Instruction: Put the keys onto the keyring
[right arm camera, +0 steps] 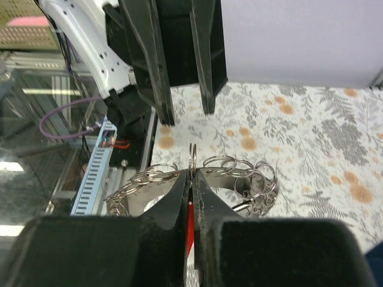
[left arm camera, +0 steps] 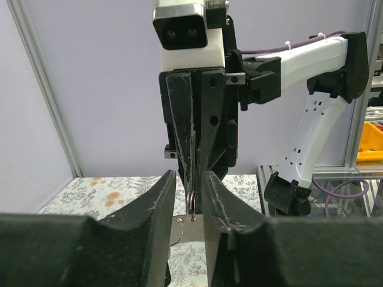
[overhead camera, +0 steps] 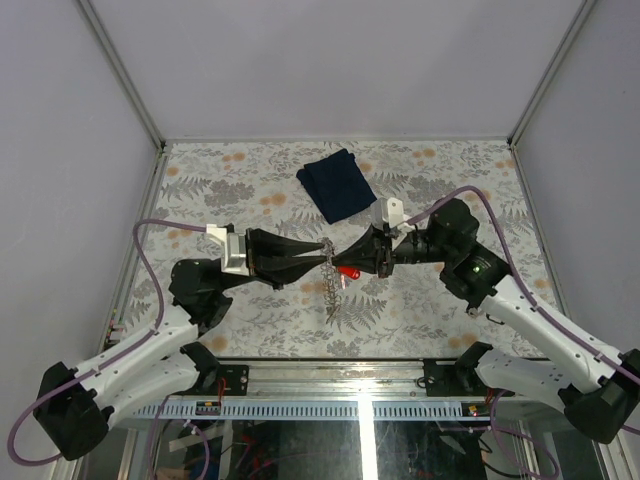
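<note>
The keyring (overhead camera: 332, 292) hangs as a silvery bunch of linked rings from my right gripper, above the table's middle. In the left wrist view my left gripper (left arm camera: 188, 182) is opening by its flat metal strip (left arm camera: 182, 232). My right gripper (overhead camera: 353, 263) faces it tip to tip and is shut on a thin metal ring, with a red key (overhead camera: 350, 271) below. In the right wrist view the red key (right arm camera: 190, 224) shows past the shut fingers of my right gripper (right arm camera: 191, 179), with a small split ring (right arm camera: 192, 156) sticking out, against the keyring's band (right arm camera: 239, 170). No black or green keys show.
A dark blue folded cloth (overhead camera: 338, 183) lies on the floral table cover (overhead camera: 450, 300) behind the grippers. Grey walls and a metal frame (overhead camera: 135, 95) enclose the table. Both arms' bases sit at the near edge.
</note>
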Motion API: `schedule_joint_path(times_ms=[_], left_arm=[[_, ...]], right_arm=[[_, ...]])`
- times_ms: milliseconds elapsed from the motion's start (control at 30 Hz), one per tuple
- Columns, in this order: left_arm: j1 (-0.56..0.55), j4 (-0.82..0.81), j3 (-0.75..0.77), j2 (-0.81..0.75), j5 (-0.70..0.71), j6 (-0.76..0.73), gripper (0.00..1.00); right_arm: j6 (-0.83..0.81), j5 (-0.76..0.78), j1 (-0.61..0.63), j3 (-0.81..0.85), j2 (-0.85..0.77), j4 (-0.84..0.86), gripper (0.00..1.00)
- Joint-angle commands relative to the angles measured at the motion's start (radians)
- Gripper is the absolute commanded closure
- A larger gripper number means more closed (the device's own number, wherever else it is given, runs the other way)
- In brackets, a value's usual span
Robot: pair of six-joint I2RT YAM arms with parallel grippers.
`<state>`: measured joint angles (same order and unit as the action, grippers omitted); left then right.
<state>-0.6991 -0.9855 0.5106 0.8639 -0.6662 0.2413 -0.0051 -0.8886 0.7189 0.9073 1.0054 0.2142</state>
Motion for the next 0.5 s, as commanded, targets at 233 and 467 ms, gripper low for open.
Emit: schedule_joint_path(times_ms=[233, 467], left_arm=[[0.004, 0.552, 0.203, -0.049, -0.083, -0.288, 0.71], [0.004, 0.817, 0.299, -0.022, -0.071, -0.436, 0.71]], right_arm=[[-0.383, 0.191, -0.001, 0.399, 0.060, -0.815, 1.00], [-0.349, 0.358, 0.035, 0.688, 0.249, -1.180, 1.00]])
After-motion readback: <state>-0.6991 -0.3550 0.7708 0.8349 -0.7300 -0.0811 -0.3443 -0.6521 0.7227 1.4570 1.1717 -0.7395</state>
